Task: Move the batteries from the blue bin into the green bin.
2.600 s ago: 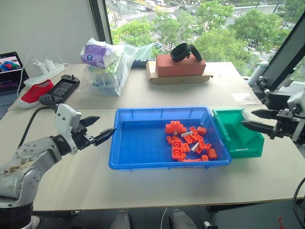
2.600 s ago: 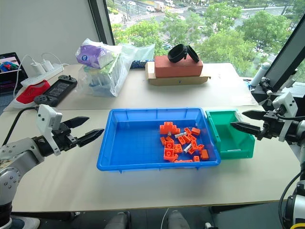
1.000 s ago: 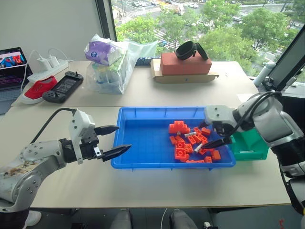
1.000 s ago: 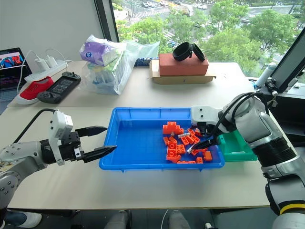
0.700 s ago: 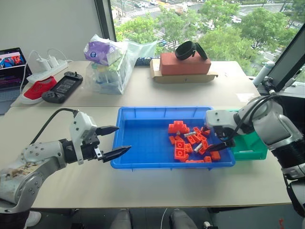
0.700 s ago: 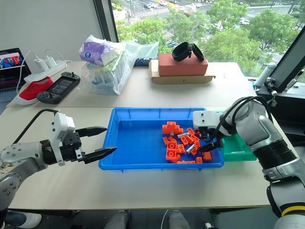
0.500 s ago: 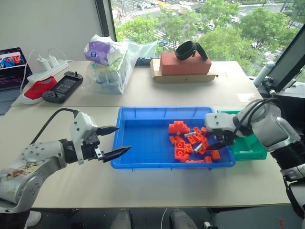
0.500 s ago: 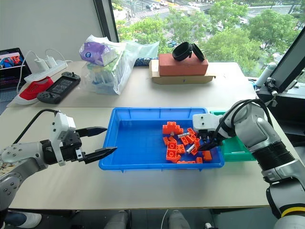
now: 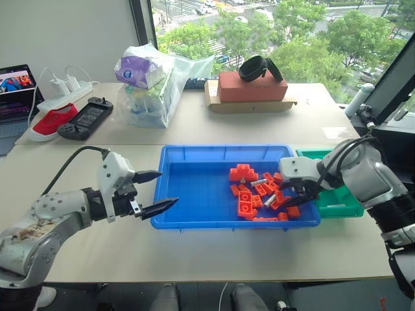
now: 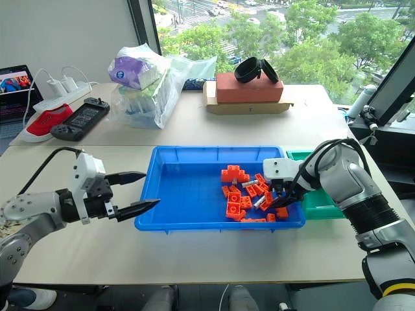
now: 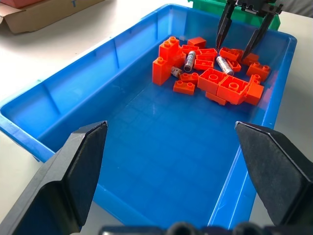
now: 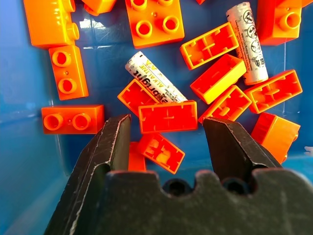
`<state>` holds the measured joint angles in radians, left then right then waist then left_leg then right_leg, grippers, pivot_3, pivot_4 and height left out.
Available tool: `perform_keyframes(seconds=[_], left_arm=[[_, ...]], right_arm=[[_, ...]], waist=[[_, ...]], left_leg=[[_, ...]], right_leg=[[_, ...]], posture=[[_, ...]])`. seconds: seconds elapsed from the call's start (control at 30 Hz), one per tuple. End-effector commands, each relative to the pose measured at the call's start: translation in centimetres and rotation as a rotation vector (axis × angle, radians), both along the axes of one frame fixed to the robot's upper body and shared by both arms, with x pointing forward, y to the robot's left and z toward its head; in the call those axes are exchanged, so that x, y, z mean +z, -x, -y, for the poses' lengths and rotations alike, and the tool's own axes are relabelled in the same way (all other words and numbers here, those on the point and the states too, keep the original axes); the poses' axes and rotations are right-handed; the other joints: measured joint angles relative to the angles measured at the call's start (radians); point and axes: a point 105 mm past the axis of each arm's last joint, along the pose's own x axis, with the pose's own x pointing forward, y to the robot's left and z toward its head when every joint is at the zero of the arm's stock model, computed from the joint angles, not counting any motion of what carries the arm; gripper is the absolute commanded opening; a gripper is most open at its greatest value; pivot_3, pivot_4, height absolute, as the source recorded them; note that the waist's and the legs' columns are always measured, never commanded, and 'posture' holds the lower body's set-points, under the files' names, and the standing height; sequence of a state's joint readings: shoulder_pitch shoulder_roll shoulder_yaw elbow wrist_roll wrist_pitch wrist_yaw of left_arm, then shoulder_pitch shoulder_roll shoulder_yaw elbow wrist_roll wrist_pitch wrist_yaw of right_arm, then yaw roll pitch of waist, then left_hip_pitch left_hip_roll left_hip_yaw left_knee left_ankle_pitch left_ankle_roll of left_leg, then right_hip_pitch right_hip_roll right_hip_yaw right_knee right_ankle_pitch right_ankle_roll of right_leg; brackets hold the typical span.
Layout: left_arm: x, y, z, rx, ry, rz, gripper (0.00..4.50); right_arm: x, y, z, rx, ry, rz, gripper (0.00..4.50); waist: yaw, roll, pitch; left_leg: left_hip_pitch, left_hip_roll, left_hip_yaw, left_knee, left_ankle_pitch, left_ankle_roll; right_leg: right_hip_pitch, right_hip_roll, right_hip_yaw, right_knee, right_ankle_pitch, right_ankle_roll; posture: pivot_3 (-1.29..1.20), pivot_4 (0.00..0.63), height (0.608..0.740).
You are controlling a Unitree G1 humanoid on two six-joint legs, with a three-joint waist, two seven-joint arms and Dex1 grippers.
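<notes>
The blue bin [image 9: 194, 150] lies mid-table with orange bricks [image 9: 245, 208] piled at its right end. Among them are silvery batteries [image 12: 155, 78] [image 12: 247, 41], also visible in the left wrist view [image 11: 190, 61] [image 11: 224, 64]. My right gripper [image 9: 292, 196] points down into that pile, open. Its fingers [image 12: 115, 142] straddle an orange brick [image 12: 167, 117] that lies over one battery's end, with small gaps on both sides. The green bin [image 9: 337, 201] sits against the blue bin's right side, behind my right arm. My left gripper [image 9: 165, 188] hovers open at the blue bin's left rim, holding nothing.
At the back of the table stand a plastic bag of goods [image 9: 146, 87] and a red block on cardboard [image 9: 249, 87] with a black band on top. A game controller [image 9: 84, 120], a red shoe [image 9: 48, 123] and a power strip [image 9: 61, 97] lie far left.
My right gripper came from over the green bin to the brick pile, sank slightly into it, and its fingers narrowed around a brick. The left gripper has shifted and turned slightly.
</notes>
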<state>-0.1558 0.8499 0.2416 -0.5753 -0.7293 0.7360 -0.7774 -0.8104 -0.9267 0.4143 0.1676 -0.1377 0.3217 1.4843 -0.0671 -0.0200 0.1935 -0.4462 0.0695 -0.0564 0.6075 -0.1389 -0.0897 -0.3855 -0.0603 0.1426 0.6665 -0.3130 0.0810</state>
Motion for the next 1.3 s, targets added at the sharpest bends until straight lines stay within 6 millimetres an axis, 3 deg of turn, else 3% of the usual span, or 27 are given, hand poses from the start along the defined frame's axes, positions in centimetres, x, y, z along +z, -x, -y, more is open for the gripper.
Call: perform_keyframes(seconds=[0.03,0.23,0.33,0.4,0.67,0.7,0.9,1.0,1.17,1.3], left_arm=[[0.9,0.1,0.5,-0.02,-0.001,0.055,4.5],[0.8,-0.1,0.1,-0.007,-0.005,0.059,4.5],[0.8,-0.1,0.0,-0.005,-0.006,0.062,4.5],[0.9,-0.1,0.0,-0.001,-0.008,0.068,4.5],[0.9,-0.1,-0.1,0.005,-0.008,0.077,4.5],[0.9,-0.1,-0.1,0.006,-0.009,0.076,4.5],[0.8,0.2,-0.1,0.007,-0.009,0.061,4.5],[0.7,0.2,-0.1,0.01,-0.007,0.059,4.5],[0.5,0.2,0.0,0.014,-0.019,0.056,4.5],[0.7,0.7,-0.1,0.014,-0.012,0.047,4.5]], right_arm=[[0.5,-0.3,0.2,0.0,-0.004,0.029,1.51],[1.6,-1.3,0.8,-0.029,-0.014,0.079,1.51],[3.7,-2.2,0.0,-0.033,-0.097,0.132,1.51],[4.9,-4.1,0.1,-0.084,-0.12,0.234,1.51],[4.8,-6.9,0.9,-0.165,-0.105,0.336,1.51],[4.9,-6.9,0.9,-0.169,-0.117,0.33,2.51],[5.9,-5.2,0.7,-0.092,-0.162,0.26,4.32],[5.8,-3.0,-0.6,0.015,-0.201,0.163,4.32],[3.9,-0.4,-2.0,0.089,-0.169,0.038,4.32],[2.9,0.4,-3.4,0.105,-0.169,0.014,3.18]], waist=[[0.0,0.0,0.0],[0.0,0.0,0.0],[-0.003,0.0,0.0],[-0.005,0.0,0.0],[0.0,0.0,0.0],[-0.001,0.0,0.0],[-0.001,0.0,0.0],[-0.001,0.0,0.0],[-0.002,0.0,0.0],[-0.003,0.0,0.0]], left_leg=[[0.0,0.0,0.0,0.0,0.0,0.0],[0.0,0.0,0.0,0.0,0.0,0.0],[0.0,0.0,0.0,0.0,0.0,0.0],[0.0,0.0,0.0,0.0,0.0,0.0],[0.0,0.0,0.0,0.0,0.0,0.0],[0.0,0.0,0.0,0.0,0.0,0.0],[0.0,0.0,0.0,0.0,0.0,0.0],[0.0,0.0,0.0,0.0,0.0,0.0],[0.001,0.0,0.0,0.0,0.0,0.0],[0.001,0.0,0.0,0.001,0.0,0.0]], right_leg=[[0.0,0.0,0.0,0.0,0.0,0.0],[0.0,0.0,0.0,0.0,0.0,0.0],[0.0,0.0,0.0,0.0,0.0,0.0],[0.0,0.0,0.0,0.001,0.0,0.0],[0.0,0.0,0.0,0.0,0.0,0.0],[0.0,0.0,0.0,0.0,0.0,0.0],[0.0,0.0,0.0,0.001,0.0,0.0],[0.0,0.0,0.0,0.001,0.0,0.0],[0.001,0.0,0.0,0.001,0.0,0.0],[0.0,0.0,0.0,0.002,0.0,0.0]], posture=[[0.0,0.15,0.74],[0.0,0.15,0.74],[0.0,0.15,0.74],[0.0,0.15,0.74],[0.0,0.15,0.74],[0.0,0.15,0.74],[0.0,0.15,0.74],[0.0,0.15,0.74],[0.0,0.15,0.74],[0.0,0.15,0.74]])
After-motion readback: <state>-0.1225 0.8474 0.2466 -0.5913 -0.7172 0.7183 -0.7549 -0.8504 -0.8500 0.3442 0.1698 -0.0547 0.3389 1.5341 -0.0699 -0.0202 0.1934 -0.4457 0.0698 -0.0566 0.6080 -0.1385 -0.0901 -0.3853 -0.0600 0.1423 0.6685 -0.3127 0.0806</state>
